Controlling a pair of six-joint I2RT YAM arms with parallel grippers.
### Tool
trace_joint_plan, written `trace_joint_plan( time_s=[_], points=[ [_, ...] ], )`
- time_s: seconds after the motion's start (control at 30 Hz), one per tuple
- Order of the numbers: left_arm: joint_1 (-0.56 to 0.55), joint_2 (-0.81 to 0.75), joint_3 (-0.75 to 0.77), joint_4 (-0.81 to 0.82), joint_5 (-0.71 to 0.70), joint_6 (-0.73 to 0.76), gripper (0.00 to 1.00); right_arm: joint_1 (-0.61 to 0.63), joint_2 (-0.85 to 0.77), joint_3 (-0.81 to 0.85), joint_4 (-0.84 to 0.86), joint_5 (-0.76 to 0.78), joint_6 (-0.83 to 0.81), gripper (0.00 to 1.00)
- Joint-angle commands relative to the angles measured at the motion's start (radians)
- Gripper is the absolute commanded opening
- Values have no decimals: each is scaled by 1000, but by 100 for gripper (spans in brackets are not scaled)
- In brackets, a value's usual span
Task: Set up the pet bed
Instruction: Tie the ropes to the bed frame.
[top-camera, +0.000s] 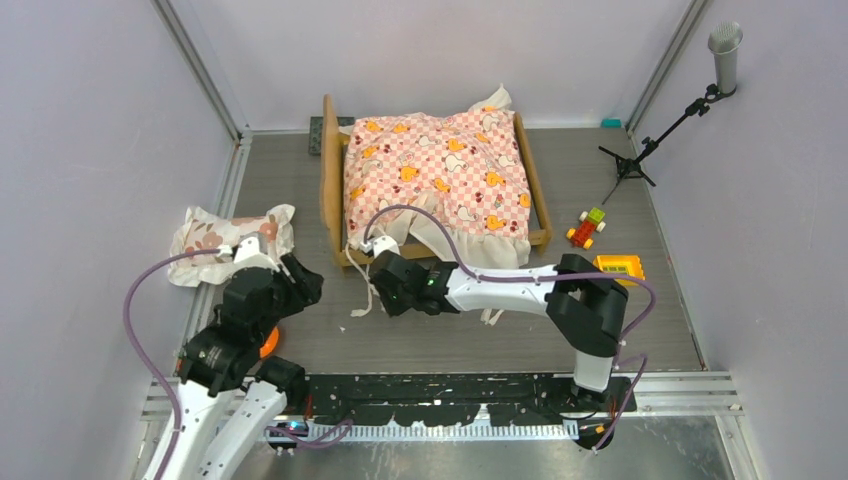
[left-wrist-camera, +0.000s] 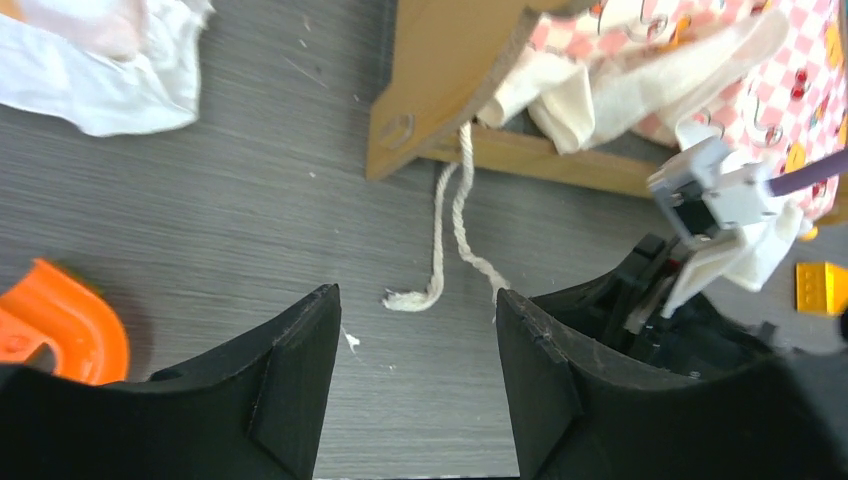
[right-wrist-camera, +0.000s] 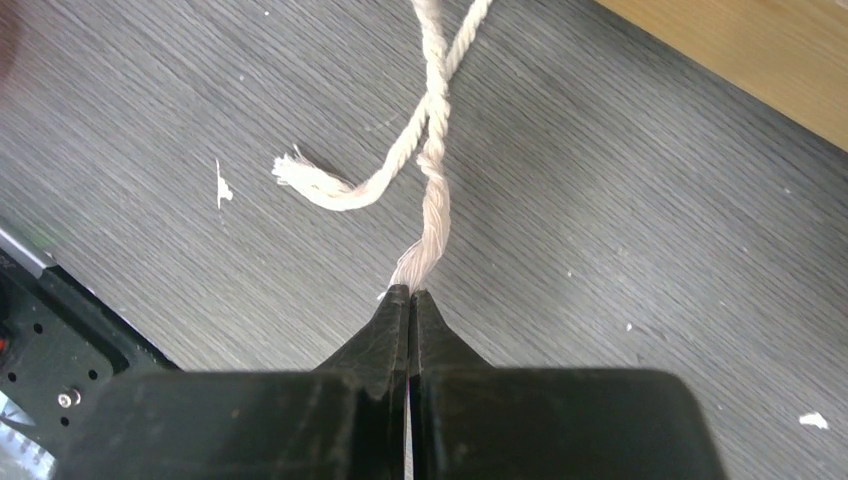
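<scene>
Two hands over the counter (top-camera: 620, 330), both near the near-left corner of the pet bed (top-camera: 329, 180). The bed sits far ctr on the counter, taller end board on its left, w/ a pink-checkered sheet (top-camera: 440, 170) draped over it & ruffles spilling over the near rail. The right hand (right-wrist-camera: 410, 296) is clenched tight on the frayed tip of a white cord (right-wrist-camera: 434, 205) that runs up toward the bed's wooden rail. A second strand crosses it & lies loose on the counter, frayed end off to one side. That hand sits just in front of the near rail, close but not touching the wood. The left hand (left-wrist-camera: 415, 300) hangs released, fingers spread, nothing btwn them, just left of the right hand & aimed at the bed's corner, w/ the loose strand's end on the counter ahead of its gap. A floral pillow (top-camera: 228, 240) lies crumpled left of the bed, apart from it. An orange piece (left-wrist-camera: 62, 325) sits beside the left hand. A toy car (top-camera: 587, 228) & a yellow block (top-camera: 619, 266) sit right of the bed.
</scene>
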Motion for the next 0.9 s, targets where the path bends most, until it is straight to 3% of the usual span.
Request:
trace_joint_plan(
  time_s=[0.0, 0.33, 0.63, 0.87],
  points=[
    [-3, 57, -83, 169, 181, 1, 60, -6, -133, -63, 53, 22, -5, 1],
    [-4, 209, -271, 524, 347, -81, 61, -63, -189, -185, 286, -160, 98, 1],
    [-4, 286, -346, 710, 289, -172, 65, -72, -234, -237, 378, -286, 127, 1],
    [-4, 372, -358, 727, 269, -196, 65, -71, -291, -295, 434, -322, 141, 1]
  ],
)
